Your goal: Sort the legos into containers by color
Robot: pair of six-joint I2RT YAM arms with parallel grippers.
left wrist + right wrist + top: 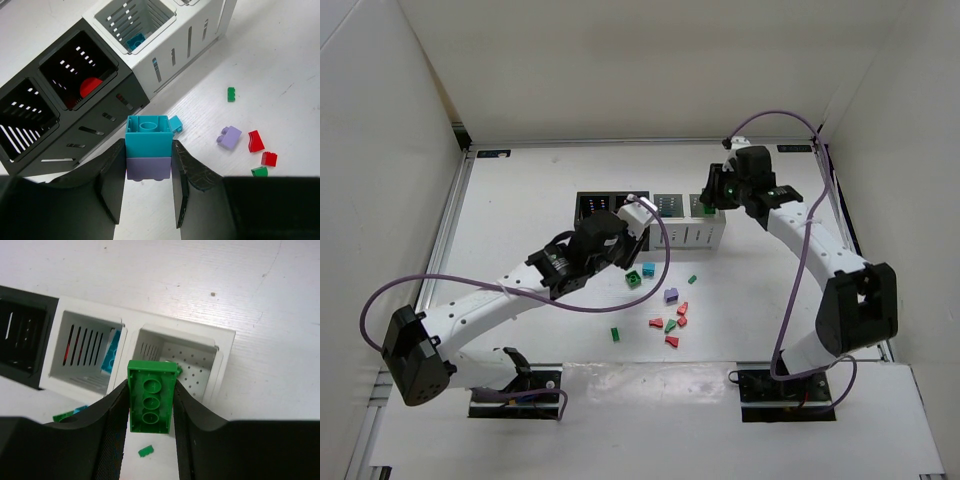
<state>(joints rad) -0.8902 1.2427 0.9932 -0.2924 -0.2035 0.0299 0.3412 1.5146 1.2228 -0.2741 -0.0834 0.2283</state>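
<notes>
Your right hand [149, 407] clamps green brick [150, 385], white bin [226, 360] at 12 o'clock: release there. Your left hand [148, 162] holds teal-purple stack [148, 137].

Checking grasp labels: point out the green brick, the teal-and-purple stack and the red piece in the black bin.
green brick [149, 402], right wrist view, middle circle of its face.
teal-and-purple stack [149, 147], left wrist view, front of the teal block.
red piece [90, 87], left wrist view, its rounded top.
</notes>
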